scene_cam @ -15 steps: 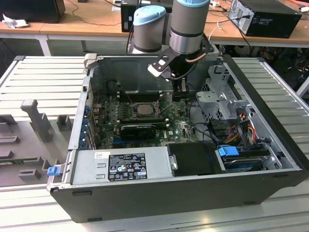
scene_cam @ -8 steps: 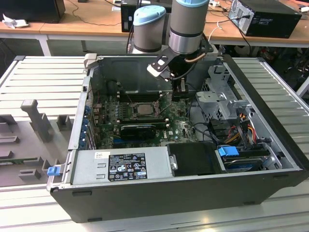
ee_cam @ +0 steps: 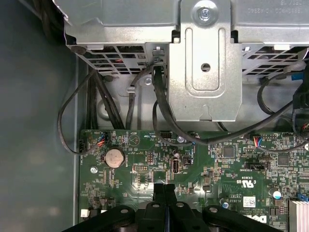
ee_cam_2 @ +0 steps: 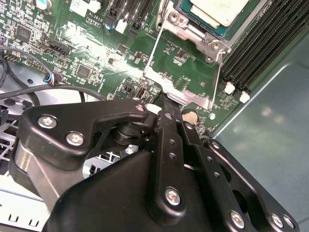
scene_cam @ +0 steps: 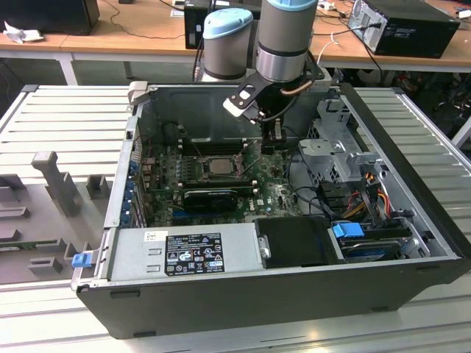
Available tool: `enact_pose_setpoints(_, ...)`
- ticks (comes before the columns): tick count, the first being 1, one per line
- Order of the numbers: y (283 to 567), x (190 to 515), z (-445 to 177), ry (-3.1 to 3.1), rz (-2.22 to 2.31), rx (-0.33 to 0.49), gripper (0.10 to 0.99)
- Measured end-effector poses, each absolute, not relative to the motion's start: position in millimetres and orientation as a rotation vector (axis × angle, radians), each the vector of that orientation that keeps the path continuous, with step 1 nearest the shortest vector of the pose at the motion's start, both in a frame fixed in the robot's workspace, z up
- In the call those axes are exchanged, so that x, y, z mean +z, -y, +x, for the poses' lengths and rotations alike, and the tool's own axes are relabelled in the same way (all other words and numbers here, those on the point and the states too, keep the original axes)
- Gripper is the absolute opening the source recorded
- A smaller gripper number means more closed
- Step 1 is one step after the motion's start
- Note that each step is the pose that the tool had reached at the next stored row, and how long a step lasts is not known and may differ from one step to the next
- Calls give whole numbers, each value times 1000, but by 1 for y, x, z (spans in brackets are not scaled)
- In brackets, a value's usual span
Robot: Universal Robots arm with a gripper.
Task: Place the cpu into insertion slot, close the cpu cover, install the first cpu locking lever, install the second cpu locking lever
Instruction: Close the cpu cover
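The cpu point(scene_cam: 218, 166) lies in the slot point(ee_cam_2: 211, 46), mid-frame in the exterior view. The cover point(ee_cam_2: 157, 77) stands open, with the gripper point(ee_cam_2: 166, 104) just beside its free edge, fingers pressed together. The cover looks thin, stiff and light, and is probably best pushed at that edge.

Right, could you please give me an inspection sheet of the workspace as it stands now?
Surface: ribbed grey table carrying the open computer case.
Job's things: cpu seated in the insertion slot; cpu cover raised open.
Clutter: grey moulded fixtures on the table beside the case.
Grippers: gripper over the motherboard, fingers shut at the cover's free edge.
Cables: black cables by the drive cage.
Surroundings: wooden desks beyond the case.
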State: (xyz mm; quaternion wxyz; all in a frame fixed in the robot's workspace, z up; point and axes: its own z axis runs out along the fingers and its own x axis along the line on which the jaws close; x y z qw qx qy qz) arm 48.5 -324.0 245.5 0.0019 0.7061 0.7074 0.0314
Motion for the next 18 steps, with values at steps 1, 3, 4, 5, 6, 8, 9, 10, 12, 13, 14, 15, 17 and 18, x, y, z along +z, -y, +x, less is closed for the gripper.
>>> enact_pose_setpoints(1,324,246,48,-2220,2216,99,106)
enact_pose_setpoints(3,324,246,48,-2219,2216,98,106)
enact_pose_setpoints(4,324,246,48,-2220,2216,98,106)
enact_pose_setpoints(5,324,246,47,-2220,2216,98,106)
enact_pose_setpoints(6,324,246,47,-2219,2216,99,106)
enact_pose_setpoints(8,324,246,47,-2220,2216,99,106)
enact_pose_setpoints(9,324,246,47,-2219,2216,99,106)
enact_pose_setpoints(10,324,246,46,-2220,2216,99,106)
enact_pose_setpoints(12,324,246,43,-2220,2216,99,106)
enact_pose_setpoints(13,324,246,41,-2220,2216,99,106)
enact_pose_setpoints(14,324,246,40,-2220,2216,99,106)
enact_pose_setpoints(15,324,246,39,-2219,2216,99,106)
enact_pose_setpoints(17,324,246,36,-2220,2216,99,106)
enact_pose_setpoints(18,324,246,35,-2219,2216,99,106)
